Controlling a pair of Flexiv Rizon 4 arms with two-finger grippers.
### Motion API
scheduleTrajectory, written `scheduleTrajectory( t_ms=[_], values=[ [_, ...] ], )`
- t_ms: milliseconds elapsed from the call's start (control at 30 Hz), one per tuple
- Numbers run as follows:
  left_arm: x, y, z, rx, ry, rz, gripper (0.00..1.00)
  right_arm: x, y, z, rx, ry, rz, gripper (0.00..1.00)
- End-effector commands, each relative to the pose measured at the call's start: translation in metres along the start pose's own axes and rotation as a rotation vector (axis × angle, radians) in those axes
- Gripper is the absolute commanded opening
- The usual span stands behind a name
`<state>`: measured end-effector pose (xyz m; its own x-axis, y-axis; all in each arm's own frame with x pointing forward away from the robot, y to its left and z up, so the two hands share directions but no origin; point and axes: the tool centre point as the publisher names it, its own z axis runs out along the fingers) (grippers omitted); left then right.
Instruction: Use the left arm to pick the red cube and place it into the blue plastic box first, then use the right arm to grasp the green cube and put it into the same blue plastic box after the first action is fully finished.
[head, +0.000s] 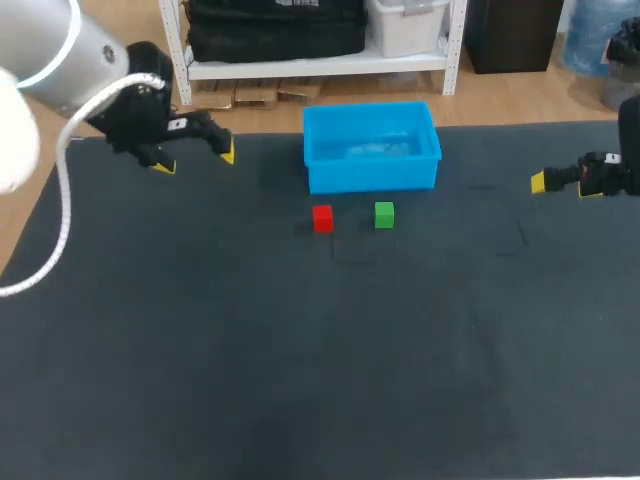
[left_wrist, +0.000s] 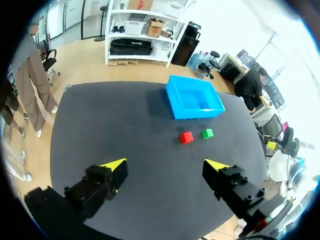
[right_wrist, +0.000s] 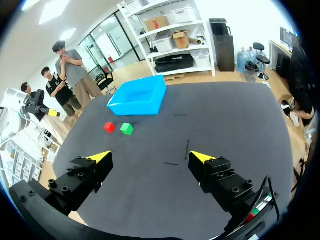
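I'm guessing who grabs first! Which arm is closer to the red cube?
Left. The left gripper hangs to the left of the red cube; the right gripper is farther, past the green cube.

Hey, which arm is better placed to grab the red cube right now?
Left. The red cube lies left of the green cube, nearer the open left gripper; the right gripper is farther off.

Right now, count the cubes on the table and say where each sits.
2. The red cube lies just in front of the blue plastic box; the green cube lies beside it, apart, toward my right. None seems hidden.
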<state>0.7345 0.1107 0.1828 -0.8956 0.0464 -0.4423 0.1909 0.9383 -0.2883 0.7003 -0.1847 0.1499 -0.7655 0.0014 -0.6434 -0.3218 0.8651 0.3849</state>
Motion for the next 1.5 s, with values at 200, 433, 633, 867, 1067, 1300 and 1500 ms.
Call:
scheduleTrajectory(
  t_ms=[200, 433, 633, 867, 1067, 1300, 1500],
  values=[
    [-0.028, -0.03, 0.012, -0.135, 0.036, 0.009, 1.0, 0.0, 0.0, 0.0, 0.001, 0.001, -0.001, 1.0],
    [-0.038, -0.052, 0.022, -0.161, 0.048, 0.025, 1.0, 0.0, 0.0, 0.0, 0.001, 0.001, -0.001, 1.0],
    [-0.046, -0.067, 0.033, -0.178, 0.081, 0.019, 1.0, 0.0, 0.0, 0.0, 0.001, 0.001, -0.001, 1.0],
    [-0.053, -0.081, 0.043, -0.206, 0.131, 0.014, 1.0, 0.0, 0.0, 0.0, 0.001, 0.001, -0.001, 1.0],
    [-0.057, -0.088, 0.049, -0.214, 0.156, 0.007, 1.0, 0.0, 0.0, 0.0, 0.001, 0.001, -0.001, 1.0],
    [-0.059, -0.092, 0.055, -0.226, 0.182, -0.006, 1.0, 0.0, 0.0, 0.0, 0.001, 0.001, -0.001, 1.0],
    [-0.058, -0.093, 0.061, -0.237, 0.203, -0.016, 1.0, 0.0, 0.0, 0.0, 0.001, 0.001, -0.001, 1.0]
  ],
)
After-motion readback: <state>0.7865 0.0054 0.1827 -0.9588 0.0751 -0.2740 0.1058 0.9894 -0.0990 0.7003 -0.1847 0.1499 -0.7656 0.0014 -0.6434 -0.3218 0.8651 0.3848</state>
